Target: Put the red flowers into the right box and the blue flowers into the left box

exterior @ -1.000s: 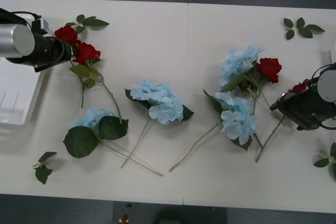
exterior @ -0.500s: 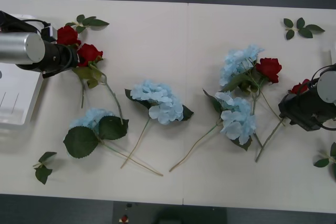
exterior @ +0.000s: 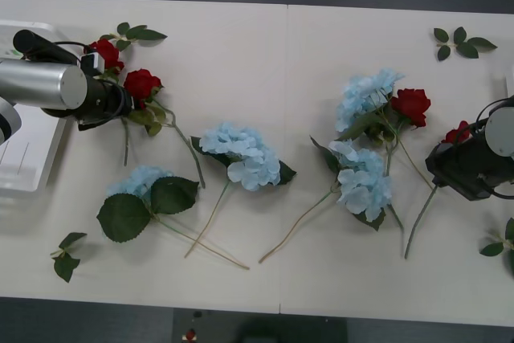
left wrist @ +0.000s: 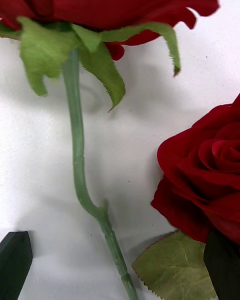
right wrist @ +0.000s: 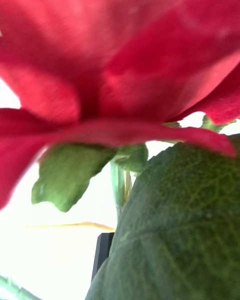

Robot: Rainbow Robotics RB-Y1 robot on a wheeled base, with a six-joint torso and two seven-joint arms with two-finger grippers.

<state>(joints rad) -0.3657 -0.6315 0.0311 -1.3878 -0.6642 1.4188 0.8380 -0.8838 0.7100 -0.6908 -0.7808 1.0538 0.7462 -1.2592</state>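
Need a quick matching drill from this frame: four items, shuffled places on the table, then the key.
Things
1. left gripper
2. right gripper
3. left box
4. loose leaf sprig

Places
A. far right corner of the table
B. left edge of the table, behind the left arm
C. at the two red roses on the table's left side
D. at a red rose near the table's right edge

Pairs: 1-C, 2-D, 3-B, 4-A
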